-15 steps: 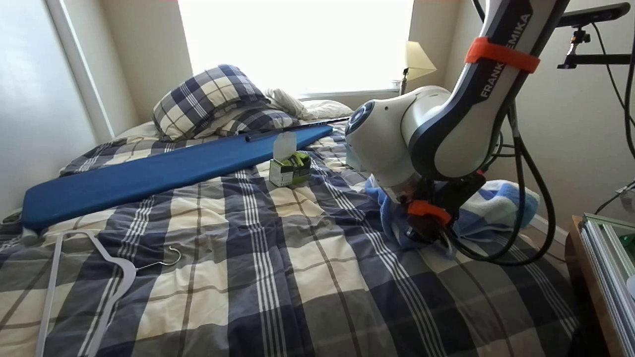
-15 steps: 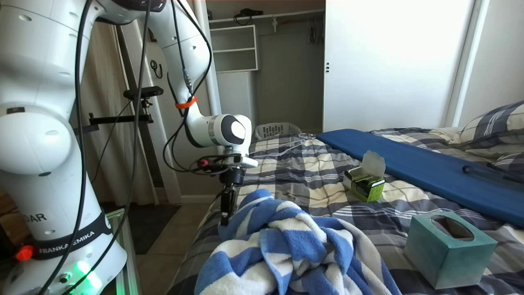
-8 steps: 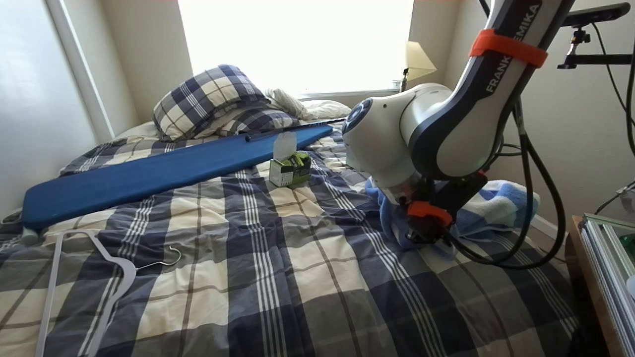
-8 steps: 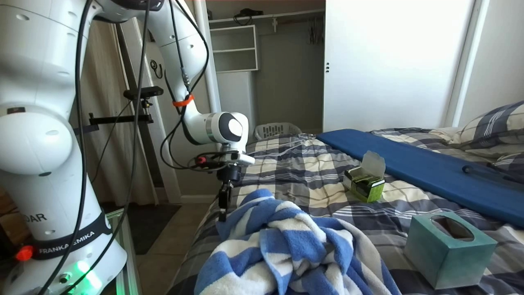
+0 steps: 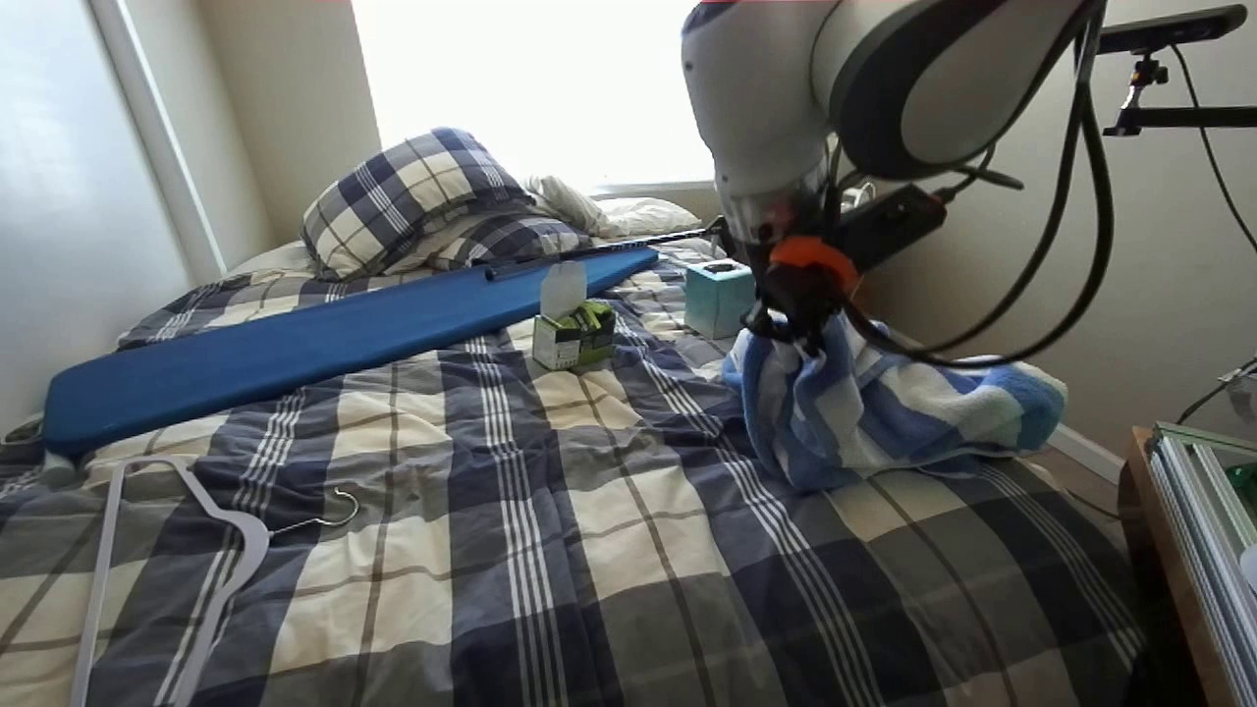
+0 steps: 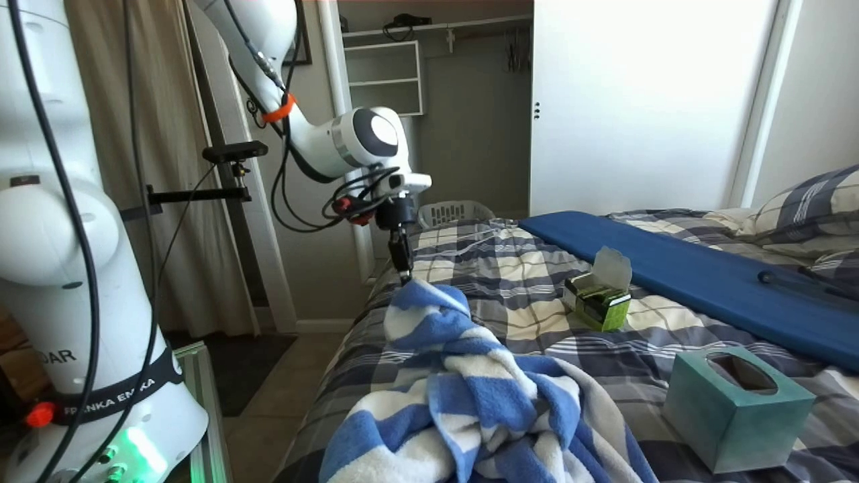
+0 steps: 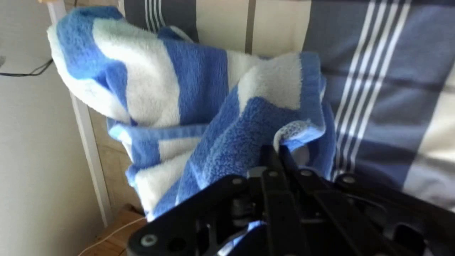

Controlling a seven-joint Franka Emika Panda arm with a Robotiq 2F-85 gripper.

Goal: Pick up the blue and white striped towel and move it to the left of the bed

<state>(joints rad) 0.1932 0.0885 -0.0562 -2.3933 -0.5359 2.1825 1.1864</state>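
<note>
The blue and white striped towel lies bunched on the plaid bed (image 5: 609, 530), near its edge. The towel (image 5: 913, 403) is at the right in an exterior view; in an exterior view the towel (image 6: 470, 402) fills the lower middle. My gripper (image 6: 405, 276) is shut on one corner of the towel and pulls it up into a peak. The rest of the towel still rests on the bed. In the wrist view the fingertips (image 7: 277, 151) pinch a fold of the towel (image 7: 202, 81). In an exterior view the gripper (image 5: 786, 334) is above the towel.
A teal tissue box (image 5: 720, 299) stands close behind the towel. An open green box (image 5: 574, 339) sits mid-bed. A long blue ironing board (image 5: 324, 339) lies across the bed. A hanger (image 5: 250, 535) lies at the near left. Pillows (image 5: 422, 201) are piled at the back.
My gripper has risen from low beside the towel and lifted the towel's corner with it. The arm has moved up. The tissue box now shows in full.
</note>
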